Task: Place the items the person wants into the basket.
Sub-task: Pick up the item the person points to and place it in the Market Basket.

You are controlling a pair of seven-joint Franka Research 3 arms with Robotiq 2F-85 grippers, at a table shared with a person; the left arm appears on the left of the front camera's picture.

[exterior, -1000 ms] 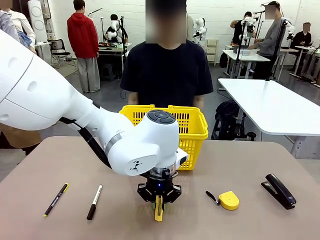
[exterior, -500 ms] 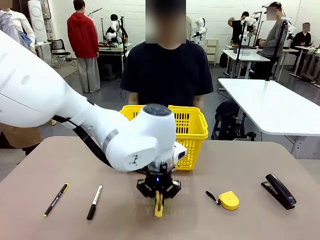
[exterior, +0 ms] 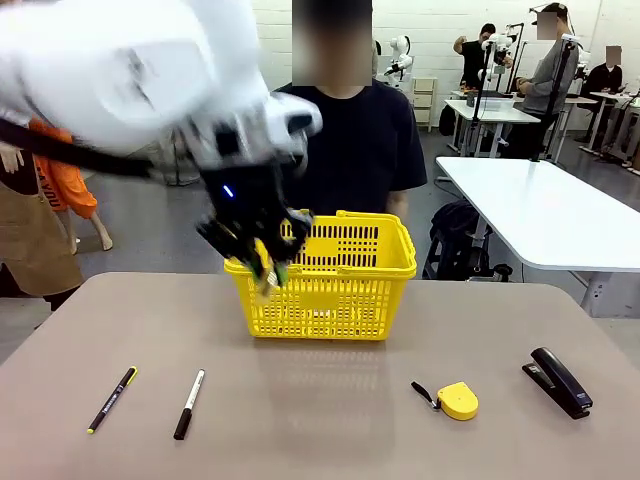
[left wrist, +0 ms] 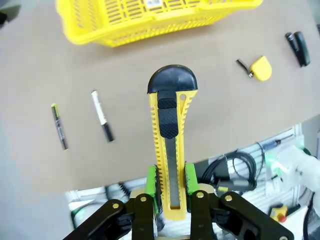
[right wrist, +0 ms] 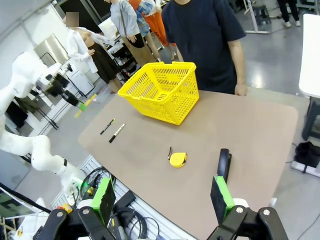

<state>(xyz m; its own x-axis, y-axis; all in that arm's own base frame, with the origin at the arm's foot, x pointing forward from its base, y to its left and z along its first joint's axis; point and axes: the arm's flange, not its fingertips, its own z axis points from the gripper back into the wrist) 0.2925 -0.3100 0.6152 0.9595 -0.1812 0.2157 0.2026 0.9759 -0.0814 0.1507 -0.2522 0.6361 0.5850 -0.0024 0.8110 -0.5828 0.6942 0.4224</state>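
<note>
Up near basket (exterior: 330,300), L claw (left wrist: 170,180) clamps utility knife (left wrist: 170,130); R claw (right wrist: 162,199) wide open.

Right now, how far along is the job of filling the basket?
Done: nothing looks to be inside the basket yet. In hand: the left tool is shut on the knife, held above the table near the basket. Left: drop the knife in, then probably fetch the pen and the marker, both lying on the table.
</note>
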